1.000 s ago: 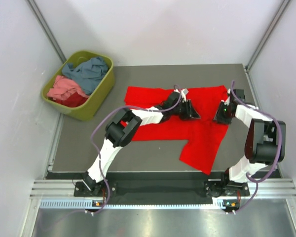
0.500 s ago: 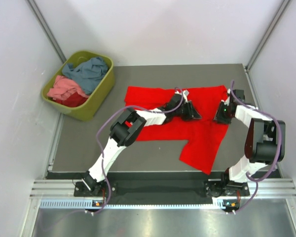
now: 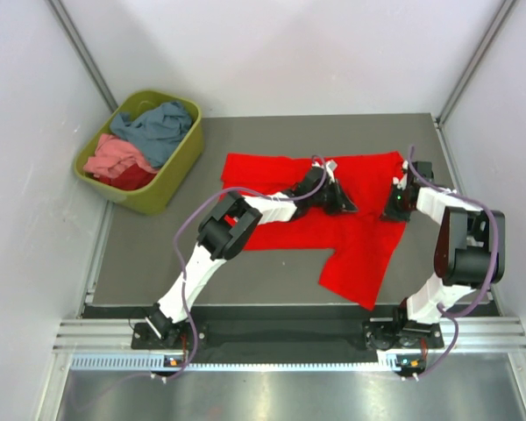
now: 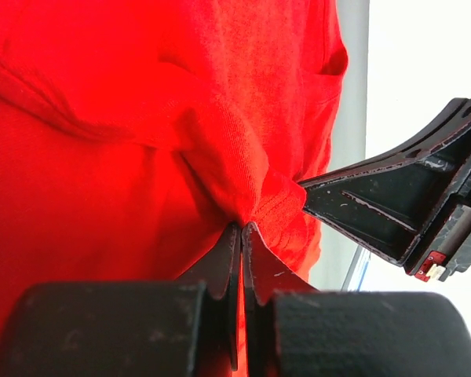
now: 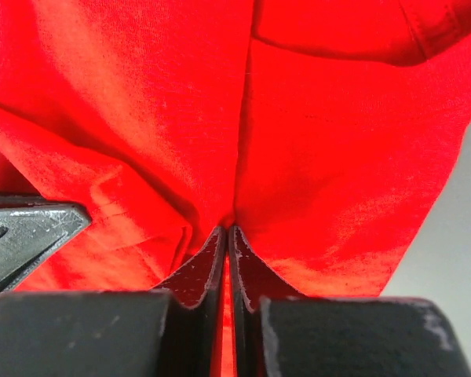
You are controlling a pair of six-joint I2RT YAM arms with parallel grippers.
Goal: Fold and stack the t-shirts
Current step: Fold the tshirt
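Fabric of a bright red t-shirt [image 3: 351, 237] lies spread across the middle and right of the grey tabletop [image 3: 158, 254]. The left end effector [image 4: 242, 228] is clamped on a pinched fold in the middle of the shirt's right part, and the right end effector [image 5: 226, 232] is clamped on a fold at the shirt's right edge. Crumpled in an olive-green tub [image 3: 171, 189] at the far left are other t-shirts [image 3: 145, 145], blue-grey, pink and darker red.

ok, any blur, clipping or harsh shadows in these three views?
Top external: even, soft light, sharp, no harsh shadows on the bright red cloth t-shirt. Left wrist: far background clips to white; the black left gripper body is soft up close. Right wrist: red oversaturated, orange hot patches; black right gripper body blurred.
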